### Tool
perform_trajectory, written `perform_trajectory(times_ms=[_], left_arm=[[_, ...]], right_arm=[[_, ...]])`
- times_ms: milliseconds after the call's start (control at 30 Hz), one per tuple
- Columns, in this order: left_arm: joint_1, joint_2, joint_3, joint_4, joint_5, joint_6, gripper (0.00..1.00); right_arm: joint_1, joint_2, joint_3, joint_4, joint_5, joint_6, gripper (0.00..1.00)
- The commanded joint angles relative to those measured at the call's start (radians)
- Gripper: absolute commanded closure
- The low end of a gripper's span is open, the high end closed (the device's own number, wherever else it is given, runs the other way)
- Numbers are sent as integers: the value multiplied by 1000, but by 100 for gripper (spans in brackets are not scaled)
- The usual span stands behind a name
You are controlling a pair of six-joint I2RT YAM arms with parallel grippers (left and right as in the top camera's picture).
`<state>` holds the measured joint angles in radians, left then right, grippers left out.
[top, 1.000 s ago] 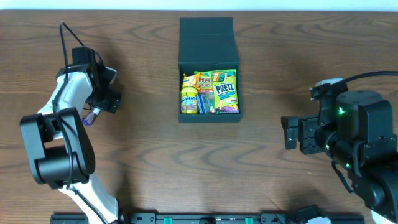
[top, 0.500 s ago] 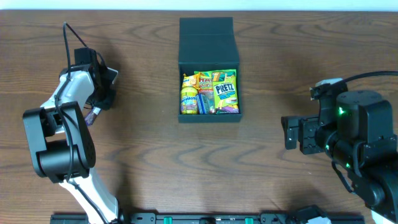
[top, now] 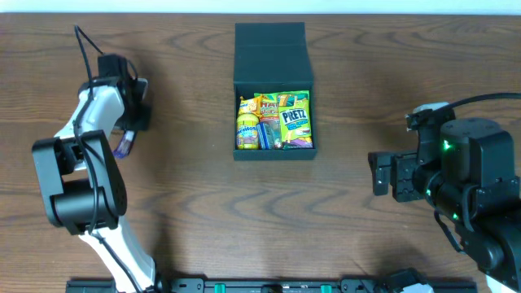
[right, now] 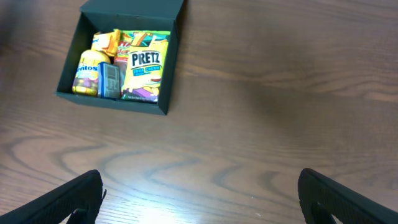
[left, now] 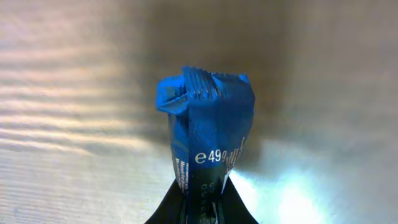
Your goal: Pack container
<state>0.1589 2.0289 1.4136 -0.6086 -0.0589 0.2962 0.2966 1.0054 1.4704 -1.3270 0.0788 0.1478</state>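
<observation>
Tabletop (top: 195, 203) unchanged; left tool (left: 200, 202), clamping a blue packet (left: 211, 134), has seemingly pivoted; right tool (right: 202, 199) apart.

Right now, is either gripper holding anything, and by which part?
Left gripper pinches the blue packet by one end, its crimped end free. Right gripper is open and holds nothing.

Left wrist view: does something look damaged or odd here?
Yes. The blue packet pinched in the left gripper is squeezed narrow at the bottom, and its sealed top edge is crumpled and bent. I see no tear.
</observation>
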Motion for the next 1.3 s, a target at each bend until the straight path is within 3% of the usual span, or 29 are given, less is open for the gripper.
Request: perform_trajectory(times_ms=[0, 167, 300, 400, 600, 867, 1267], left_arm=[[-44, 4, 121, -8, 12, -276, 94], [-132, 4, 253, -11, 117, -510, 94], [-213, 4, 308, -16, 163, -774, 94], [-282, 4, 320, 8, 251, -878, 95], [-446, 5, 320, 31, 322, -961, 94], [-591, 13, 319, 33, 322, -973, 94], [-625, 78, 318, -5, 370, -1019, 94]], right_arm=[[-9, -4, -1, -2, 3, -14, 1], [-9, -4, -1, -2, 3, -15, 1], [-9, -4, -1, -2, 3, -14, 1], [-9, -4, -1, -2, 3, -14, 1], [-9, -4, -1, -2, 3, -15, 1], [-9, -4, -1, -2, 3, -15, 1], [-9, -4, -1, -2, 3, -14, 1]])
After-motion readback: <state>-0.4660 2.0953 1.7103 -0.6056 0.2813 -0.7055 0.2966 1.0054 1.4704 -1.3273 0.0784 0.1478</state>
